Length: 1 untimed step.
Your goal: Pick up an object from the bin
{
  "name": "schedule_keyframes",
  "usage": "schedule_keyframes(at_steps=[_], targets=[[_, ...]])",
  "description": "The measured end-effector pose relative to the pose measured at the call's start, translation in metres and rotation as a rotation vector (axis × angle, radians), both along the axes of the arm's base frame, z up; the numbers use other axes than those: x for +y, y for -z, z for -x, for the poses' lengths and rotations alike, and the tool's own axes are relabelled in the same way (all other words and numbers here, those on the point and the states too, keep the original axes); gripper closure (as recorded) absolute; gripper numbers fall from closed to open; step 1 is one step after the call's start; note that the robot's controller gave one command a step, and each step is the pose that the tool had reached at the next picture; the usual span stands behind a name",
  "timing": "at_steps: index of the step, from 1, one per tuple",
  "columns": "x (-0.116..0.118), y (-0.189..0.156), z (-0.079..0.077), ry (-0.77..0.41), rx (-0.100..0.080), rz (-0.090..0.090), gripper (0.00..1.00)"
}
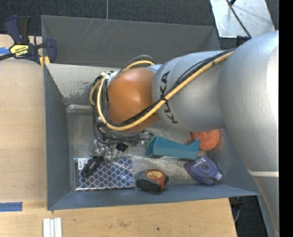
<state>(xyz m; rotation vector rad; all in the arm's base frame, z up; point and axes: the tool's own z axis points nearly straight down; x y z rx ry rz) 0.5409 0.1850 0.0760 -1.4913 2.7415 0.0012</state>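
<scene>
The grey bin (55,147) takes up the middle of the frame, its walls sloping down to a scuffed, pale-grey floor. The silver arm (205,93) comes in from the right and bends down into the bin. Its round orange cover (129,100) sits over the bin's centre, and a yellow cable (186,80) runs along the arm and loops round the cover.

The gripper (103,152) hangs below the cover, low over the left part of the bin floor. Whether it is spread or closed, I cannot tell: the cover and the metal parts round it hide that.

Right under the gripper, in the lower left of the bin, lies a flat packet (112,174) with a blue-and-white lattice pattern. The gripper's end is at the packet's upper left edge, and a dark piece lies across that end of the packet; it is unclear whether this belongs to the gripper.

Just right of the packet, against the near wall, is a black tape measure (151,179) with an orange face. Above it lies a teal block (173,148), resting lengthwise. In the lower right is a purple-blue plastic thing (204,171), and above that an orange ball-like thing (209,138), partly under the arm.

Behind the bin, along the top of the frame, the ground is dark.
</scene>
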Motion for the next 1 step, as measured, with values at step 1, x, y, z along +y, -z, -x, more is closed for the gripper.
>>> schedule_keyframes(at_steps=[1], targets=[[0.0000,-0.0001,0.0000,0.000,0.000,0.000,1.00]])
